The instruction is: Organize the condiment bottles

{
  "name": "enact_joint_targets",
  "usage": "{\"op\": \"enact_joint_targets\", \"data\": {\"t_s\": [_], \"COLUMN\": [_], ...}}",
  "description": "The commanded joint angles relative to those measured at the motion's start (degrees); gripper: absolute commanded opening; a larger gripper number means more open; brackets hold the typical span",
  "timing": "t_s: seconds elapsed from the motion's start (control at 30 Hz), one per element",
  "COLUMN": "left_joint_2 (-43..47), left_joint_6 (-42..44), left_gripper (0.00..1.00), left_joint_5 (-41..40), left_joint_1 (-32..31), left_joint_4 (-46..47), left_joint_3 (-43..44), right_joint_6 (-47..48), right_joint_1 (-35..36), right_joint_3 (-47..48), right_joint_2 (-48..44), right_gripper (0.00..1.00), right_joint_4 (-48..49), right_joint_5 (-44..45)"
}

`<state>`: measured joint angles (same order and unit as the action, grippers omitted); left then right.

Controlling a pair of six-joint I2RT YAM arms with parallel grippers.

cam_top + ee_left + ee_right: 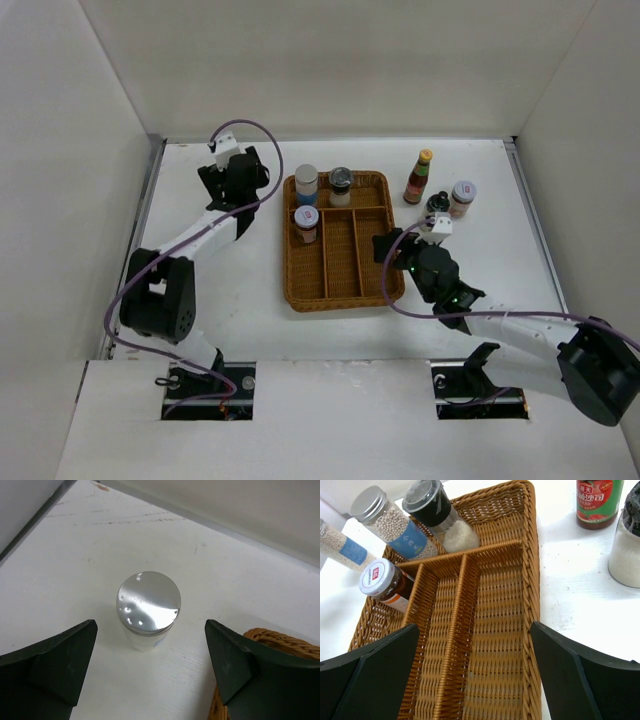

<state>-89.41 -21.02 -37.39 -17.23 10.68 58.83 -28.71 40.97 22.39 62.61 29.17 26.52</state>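
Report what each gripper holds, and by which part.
Nothing held. Left gripper open over a silver-capped jar; right gripper open above the wicker tray.

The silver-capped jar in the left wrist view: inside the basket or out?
Out. The silver-capped jar stands on the white table; the rim of the wicker tray lies beside it.

The left arm [205, 232] and the right arm [510, 326] are stretched forward, and the jaws of both are spread wide apart.
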Motion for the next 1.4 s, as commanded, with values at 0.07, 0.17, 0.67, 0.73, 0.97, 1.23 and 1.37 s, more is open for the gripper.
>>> {"op": "enact_joint_targets", "data": {"t_s": [0.07, 0.17, 0.67, 0.73, 0.97, 1.23, 1.37], "left_joint_2": [-7.1, -10.1, 17.7, 23.5, 30.9, 27.2, 25.1], "left_joint_6": [0.9, 1.0, 4.8, 4.6, 4.4, 2.1, 1.6], "left_gripper": [0.90, 0.87, 0.36, 0.36, 0.37, 0.37, 0.37], "left_joint_5": [4.9, 5.2, -2.5, -4.4, -3.0, 1.3, 2.1], "left_joint_1": [3.5, 4.6, -5.5, -9.1, -22.2, -31.8, -33.4], "left_joint_4": [-1.8, -1.9, 1.5, -1.3, -12.2, -7.7, -4.2], "left_joint_3": [8.6, 10.8, -5.5, -7.8, -6.6, -11.1, -14.4], "right_joint_6": [0.4, 0.6, 0.7, 0.6, 0.2, 0.3, 0.2], "right_joint_1": [1.1, 1.4, 1.3, 1.3, 0.8, 0.1, 0.3], "right_joint_3": [2.0, 2.0, 1.7, 1.3, 0.5, 0.4, 0.8], "right_joint_2": [0.1, 0.2, -0.7, -2.2, -4.7, -6.7, -7.3], "right_gripper": [1.00, 1.00, 1.00, 1.00, 1.00, 1.00, 1.00], "right_joint_4": [3.4, 3.8, 3.0, 2.9, 2.7, 1.1, 0.5], "right_joint_5": [-1.0, -1.2, -0.8, -0.2, 0.6, 2.5, 3.7]}}
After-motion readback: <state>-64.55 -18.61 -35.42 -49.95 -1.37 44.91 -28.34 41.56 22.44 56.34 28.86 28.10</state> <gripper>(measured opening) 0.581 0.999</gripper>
